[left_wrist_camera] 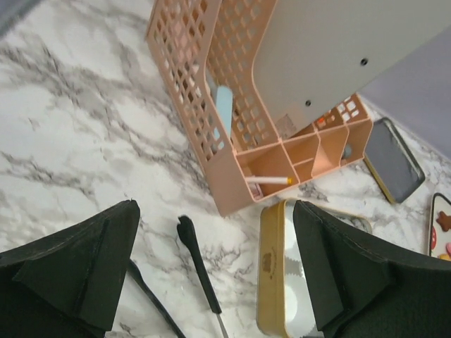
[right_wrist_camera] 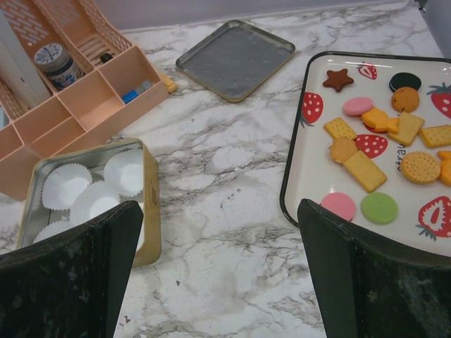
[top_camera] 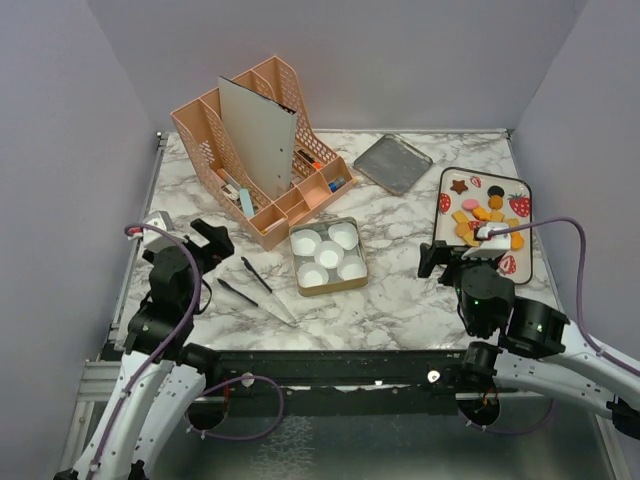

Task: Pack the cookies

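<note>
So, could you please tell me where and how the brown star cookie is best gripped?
Probably from straight above, jaws closing across the star cookie in the notches between its points. It lies flat on the tray, apart from the other cookies, so only its thin edges offer grip, and the tray's raised rim hinders a sideways approach.

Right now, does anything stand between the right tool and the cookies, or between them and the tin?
Nothing visible does. The right tool hangs open beside the tray; only bare marble tabletop separates the cookies from the open tin of paper cups.
</note>
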`<action>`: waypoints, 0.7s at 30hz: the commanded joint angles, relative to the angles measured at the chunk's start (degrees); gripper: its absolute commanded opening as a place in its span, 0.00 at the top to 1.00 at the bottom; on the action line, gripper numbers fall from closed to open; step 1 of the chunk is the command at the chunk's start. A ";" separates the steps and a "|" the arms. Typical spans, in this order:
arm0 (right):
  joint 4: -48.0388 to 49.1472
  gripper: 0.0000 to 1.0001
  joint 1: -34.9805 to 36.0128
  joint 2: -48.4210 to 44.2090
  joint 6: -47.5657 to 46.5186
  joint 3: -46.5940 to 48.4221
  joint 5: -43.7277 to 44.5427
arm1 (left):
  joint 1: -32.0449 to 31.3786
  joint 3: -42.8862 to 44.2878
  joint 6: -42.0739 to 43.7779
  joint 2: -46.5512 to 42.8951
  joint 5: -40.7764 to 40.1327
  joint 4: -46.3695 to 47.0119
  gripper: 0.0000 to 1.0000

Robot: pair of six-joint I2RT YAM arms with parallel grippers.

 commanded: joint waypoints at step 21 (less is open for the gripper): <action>14.47 0.00 0.21 7.36 -0.39 -9.06 -9.37 | 0.05 -9.57 -27.70 22.00 7.10 -9.28 0.01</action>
